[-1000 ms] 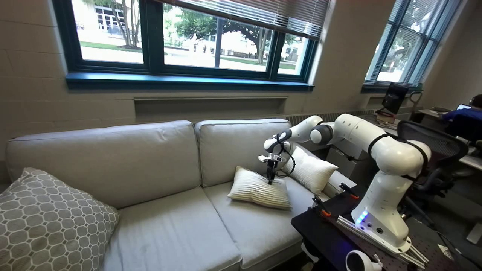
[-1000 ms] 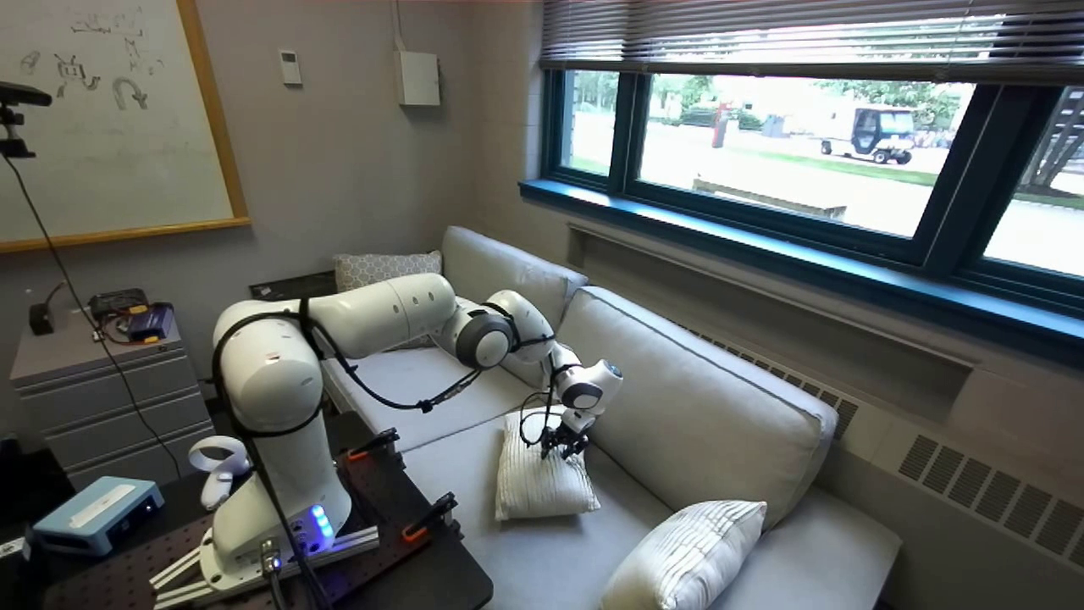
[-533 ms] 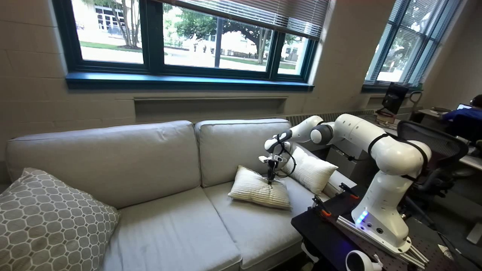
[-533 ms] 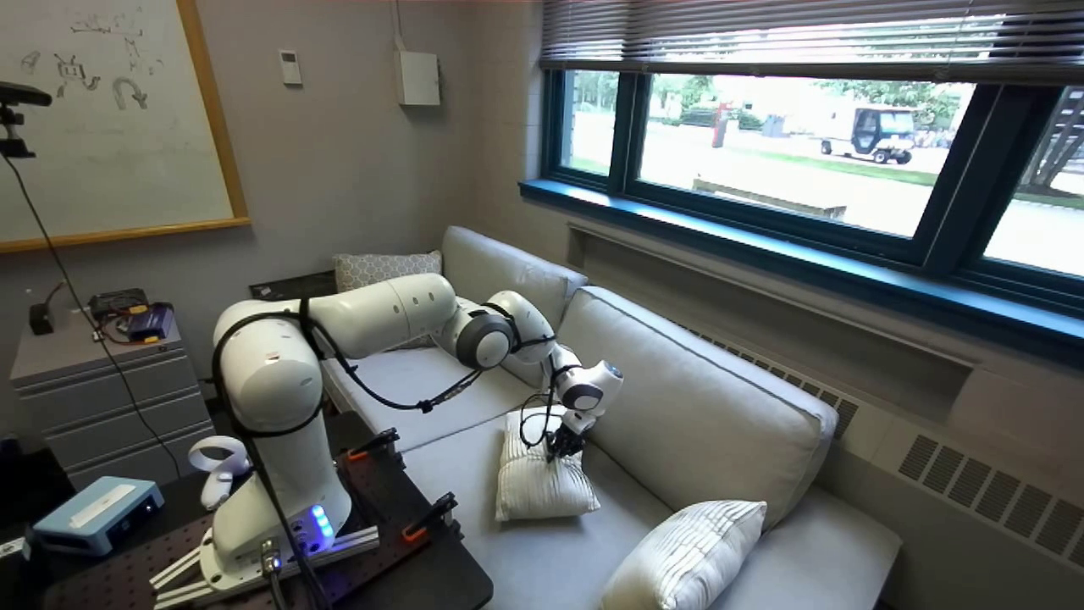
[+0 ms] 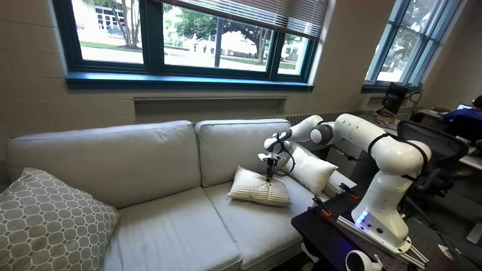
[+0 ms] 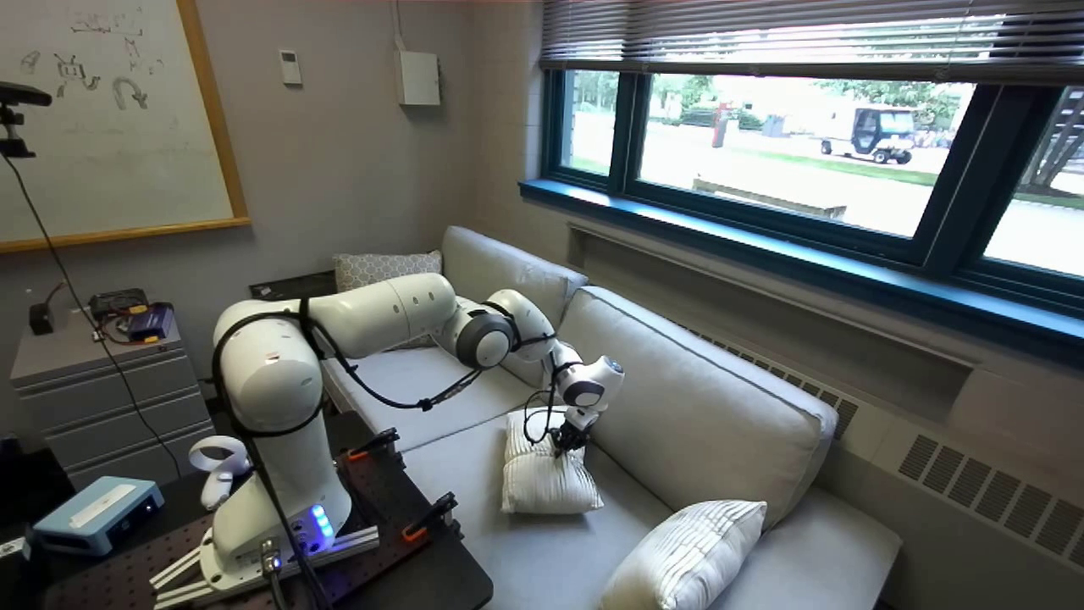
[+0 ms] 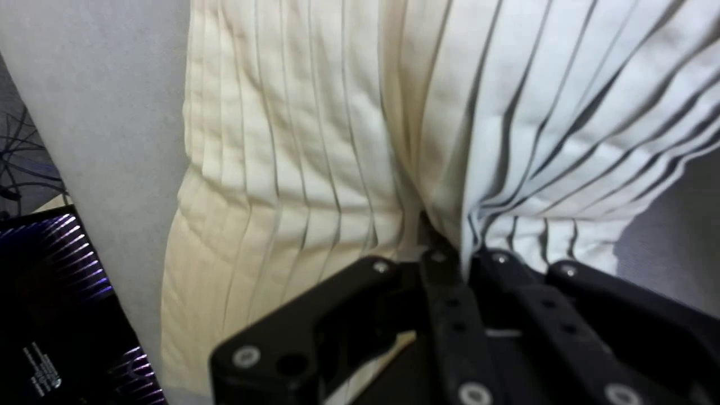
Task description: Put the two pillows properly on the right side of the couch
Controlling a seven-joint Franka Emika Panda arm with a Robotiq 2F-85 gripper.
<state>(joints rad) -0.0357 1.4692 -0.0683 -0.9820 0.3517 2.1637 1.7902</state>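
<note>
Two off-white pleated pillows show on the right seat of the cream couch [image 5: 162,233]. My gripper [image 7: 466,256] is shut on the top face of the nearer-to-middle pillow [image 7: 292,169], with a fold of its cloth pinched between the fingers and pleats drawn in towards them. In both exterior views the gripper [image 5: 268,177] points down onto this pillow [image 5: 248,190], which lies on the seat or just above it; its underside is hidden. The second pillow [image 5: 310,171] leans at the right armrest, apart from the gripper, and stands in the foreground in an exterior view [image 6: 690,555].
A larger grey patterned pillow [image 5: 56,222] sits at the couch's far left end. Back cushions [image 5: 241,146] rise right behind the gripper. The black table [image 5: 316,233] with orange-tipped clamps [image 6: 428,517] and the arm's base borders the couch front.
The fingers have come together on the pillow's top, gathering its cloth. The gripper and the pillow have shifted very slightly. The second pillow has not moved.
</note>
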